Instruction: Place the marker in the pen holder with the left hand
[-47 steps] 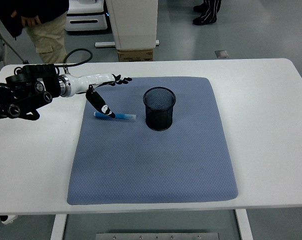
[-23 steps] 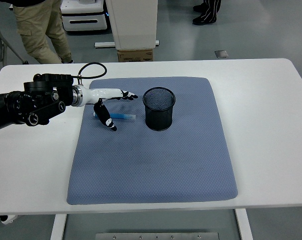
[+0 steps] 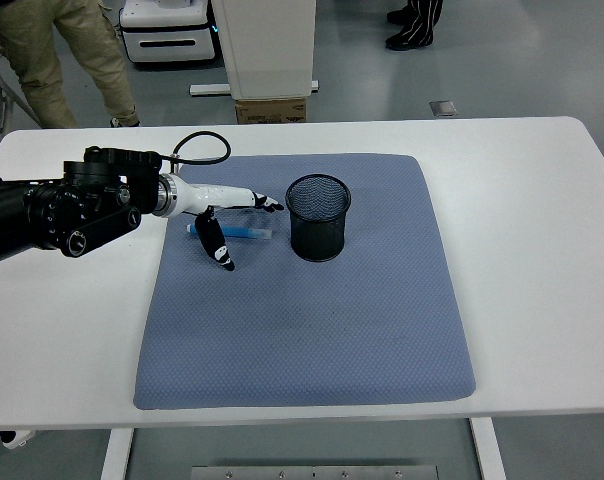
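A black robot arm reaches from the left, its white left robot hand spread open above a blue marker holding nothing. The marker lies flat on the blue-grey fabric mat covering the white desk, just left of the black mesh pen holder.

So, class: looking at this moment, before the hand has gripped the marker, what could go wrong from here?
1. The left hand hovers open over the blue marker, which lies flat on the mat; closing fingers could roll it away instead of gripping it.
2. The mesh pen holder stands close by on the right; a sweeping arm could probably tip it.
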Robot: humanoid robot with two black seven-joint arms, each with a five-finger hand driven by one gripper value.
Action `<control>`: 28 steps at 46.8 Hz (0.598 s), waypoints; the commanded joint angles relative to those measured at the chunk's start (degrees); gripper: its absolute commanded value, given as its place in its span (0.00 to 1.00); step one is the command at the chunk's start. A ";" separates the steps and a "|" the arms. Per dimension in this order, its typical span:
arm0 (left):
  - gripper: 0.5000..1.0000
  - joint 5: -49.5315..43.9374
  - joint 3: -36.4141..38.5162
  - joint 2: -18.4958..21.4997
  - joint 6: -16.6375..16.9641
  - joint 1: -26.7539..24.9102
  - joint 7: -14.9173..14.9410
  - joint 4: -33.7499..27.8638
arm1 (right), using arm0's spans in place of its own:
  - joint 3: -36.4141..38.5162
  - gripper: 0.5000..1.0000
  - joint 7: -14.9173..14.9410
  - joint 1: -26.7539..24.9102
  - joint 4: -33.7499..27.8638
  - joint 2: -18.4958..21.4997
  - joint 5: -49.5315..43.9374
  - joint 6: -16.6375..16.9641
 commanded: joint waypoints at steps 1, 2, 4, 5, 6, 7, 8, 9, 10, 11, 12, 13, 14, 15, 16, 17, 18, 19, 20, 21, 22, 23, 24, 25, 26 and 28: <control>1.00 -0.06 0.40 -0.31 -0.01 0.00 0.01 0.09 | 0.00 1.00 0.00 0.01 0.00 0.00 0.00 0.00; 1.00 -0.06 0.48 -0.31 -0.01 0.00 0.01 0.09 | 0.00 1.00 0.00 0.01 0.00 0.00 0.00 0.00; 1.00 -0.06 0.66 -0.40 -0.01 -0.09 0.01 0.09 | 0.00 1.00 0.00 0.01 0.00 0.00 0.00 0.00; 1.00 0.02 0.66 -0.31 -0.01 -0.09 0.01 0.09 | 0.00 1.00 0.00 0.01 0.00 0.00 0.00 0.00; 1.00 0.02 0.66 -0.40 -0.01 0.00 0.01 0.09 | 0.00 1.00 0.00 0.01 0.00 0.00 0.00 0.00; 1.00 0.02 0.75 -0.40 -0.01 -0.09 0.01 0.18 | 0.00 1.00 0.00 0.01 0.00 0.00 0.00 0.00; 1.00 0.11 0.84 -0.40 -0.01 -0.09 0.01 0.18 | 0.00 1.00 0.00 0.01 0.00 0.00 0.00 0.00; 1.00 0.11 1.01 -0.40 -0.01 -0.09 0.01 0.18 | 0.00 1.00 0.00 0.01 0.00 0.00 0.00 0.00; 1.00 0.11 1.19 -0.40 -0.01 -0.26 0.01 0.18 | 0.00 1.00 0.00 0.01 0.00 0.00 0.00 0.00; 1.00 0.11 1.45 -0.40 -0.01 -0.44 0.01 0.18 | 0.00 1.00 0.09 0.01 0.00 0.00 0.00 0.00; 1.00 0.02 1.71 -0.40 -0.01 -0.61 0.01 0.18 | 0.00 1.00 0.00 0.01 0.00 0.00 0.00 0.00; 1.00 0.11 1.98 -0.40 -0.01 -0.70 0.01 0.18 | 0.00 1.00 0.00 0.01 0.00 0.00 0.00 0.00; 1.00 0.02 2.07 -0.40 -0.01 -0.79 0.01 0.18 | 0.00 1.00 0.00 0.01 0.00 0.00 0.00 0.00; 1.00 0.02 2.15 -0.31 -0.01 -0.79 0.01 0.18 | 0.00 1.00 0.00 0.01 0.00 0.00 0.00 0.00; 1.00 0.02 2.15 -0.31 -0.01 -0.88 0.01 0.27 | 0.00 1.00 0.00 0.01 0.00 0.00 0.00 0.00; 1.00 0.02 2.24 -0.40 -0.01 -1.05 0.09 0.35 | 0.00 1.00 0.00 0.01 0.00 0.00 0.00 0.00; 1.00 0.02 2.24 -0.40 -0.01 -1.23 0.10 0.44 | 0.00 1.00 0.00 0.01 0.00 0.00 0.00 0.00; 1.00 0.02 2.24 -0.40 -0.01 -1.32 0.10 0.53 | 0.00 1.00 0.09 0.01 0.00 0.00 0.00 0.00; 1.00 0.02 2.24 -0.40 -0.01 -1.40 0.10 0.53 | 0.00 1.00 0.00 0.01 0.00 0.00 0.00 0.00; 1.00 0.02 2.24 -0.31 -0.01 -1.40 0.10 0.53 | 0.00 1.00 0.00 0.01 0.00 0.00 0.00 0.00; 0.98 0.02 2.33 -0.40 -0.01 -1.40 0.10 0.53 | 0.00 1.00 0.00 0.01 0.00 0.00 0.00 0.00; 0.96 0.02 2.42 -0.31 -0.01 -1.40 0.10 0.53 | 0.00 1.00 0.00 0.01 0.00 0.00 0.00 0.00; 0.94 0.02 2.59 -0.40 -0.01 -1.40 0.10 0.53 | 0.00 1.00 0.00 0.01 0.00 0.00 0.00 0.00; 0.91 0.11 2.77 -0.40 -0.01 -1.40 0.18 0.53 | 0.00 1.00 0.00 0.01 0.00 0.00 0.00 0.00; 0.87 0.02 2.94 -0.40 -0.01 -1.40 0.18 0.53 | 0.00 1.00 0.00 0.01 0.00 0.00 0.00 0.00; 0.81 0.11 3.38 -0.40 -0.01 -1.49 0.18 0.53 | 0.00 1.00 0.00 0.01 0.00 0.00 0.00 0.00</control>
